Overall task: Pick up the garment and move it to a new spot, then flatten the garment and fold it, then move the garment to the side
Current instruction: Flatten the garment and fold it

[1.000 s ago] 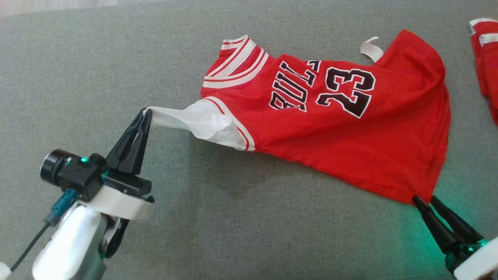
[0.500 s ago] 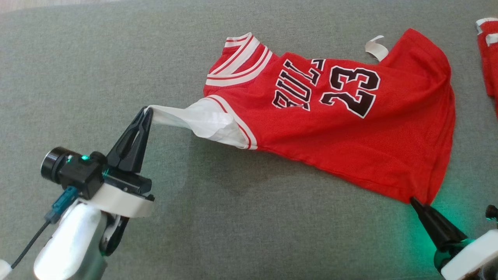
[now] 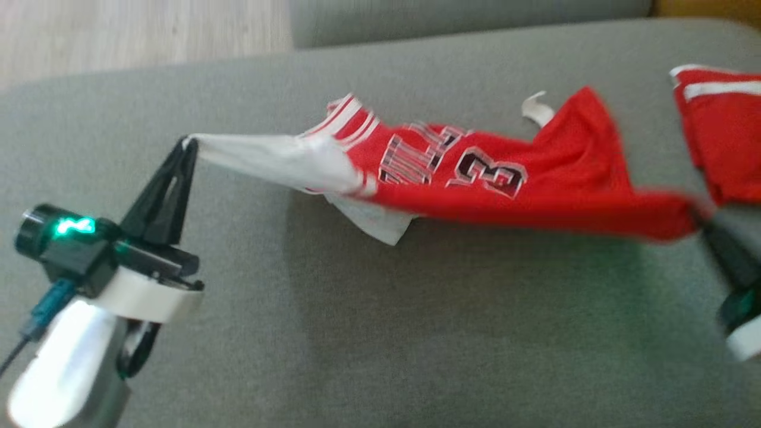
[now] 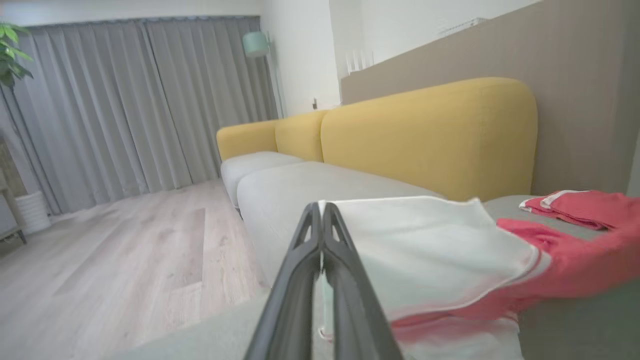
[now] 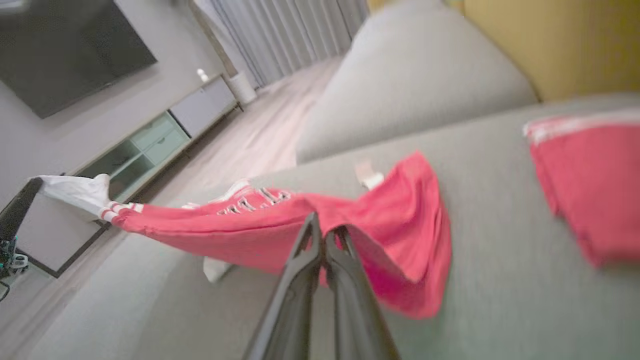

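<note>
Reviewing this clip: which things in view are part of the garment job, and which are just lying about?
Part of the job:
red jersey, lifted between both tools
left tool, shut on its white part
right tool, shut on its red edge

Lying about:
second red garment, on the grey cushion
yellow backrest

We count two claws: the left claw [image 3: 189, 142] at nine o'clock in the head view and the right claw [image 3: 704, 224] at three o'clock, each with two dark fingers [image 4: 295, 295]. We count two red garments: one jersey [image 3: 565, 184] at the centre and one other red garment [image 3: 722, 142] at two o'clock. We count one white tag [image 3: 533, 108]. In the left wrist view we count three yellow back cushions [image 4: 425, 135], one floor lamp [image 4: 255, 44] and one potted plant [image 4: 10, 55].
</note>
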